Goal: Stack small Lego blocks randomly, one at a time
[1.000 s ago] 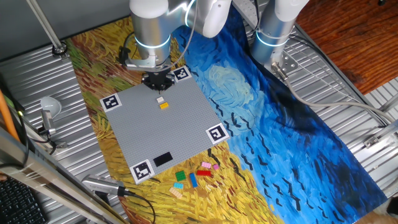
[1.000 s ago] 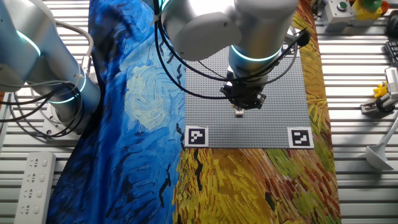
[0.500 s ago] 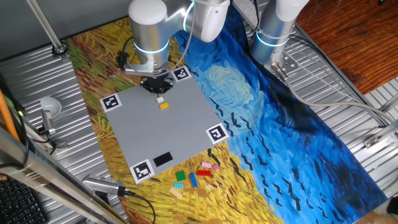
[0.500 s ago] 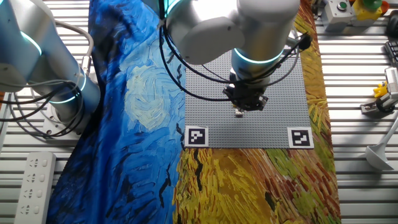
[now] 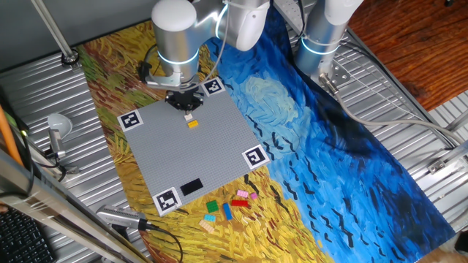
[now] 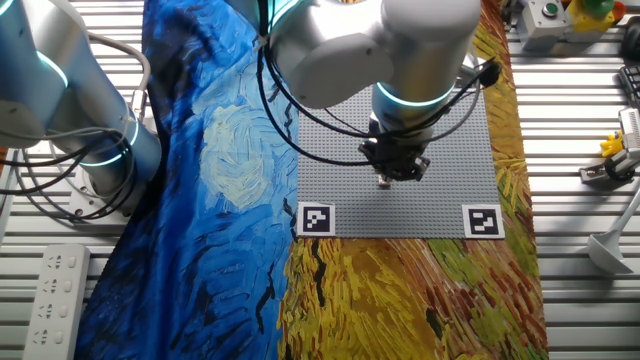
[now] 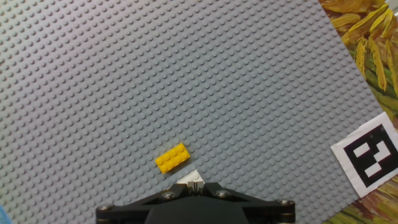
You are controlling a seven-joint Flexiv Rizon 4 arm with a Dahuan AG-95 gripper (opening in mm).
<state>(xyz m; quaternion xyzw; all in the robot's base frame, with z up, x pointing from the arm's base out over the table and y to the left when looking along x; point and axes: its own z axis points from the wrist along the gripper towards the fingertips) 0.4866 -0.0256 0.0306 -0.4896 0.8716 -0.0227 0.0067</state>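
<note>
So, quick rundown from my end:

Yellow brick: sitting flat on the grey baseplate, studs up, toward the plate's far edge near the arm base. In the hand view its long axis runs diagonally, lower-left to upper-right.

Gripper: hanging just above the plate, closed above a small pale block, with the yellow one just beside it.

Loose bricks: a mixed-colour bunch on the yellow part of the cloth, by the near edge just off the plate.

Textures: plate is a matte stud grid with black-and-white markers at its corners; bricks look like glossy plastic.

Hard to see: the pale block is mostly hidden by the gripper body, so I can't tell its shape.
</note>
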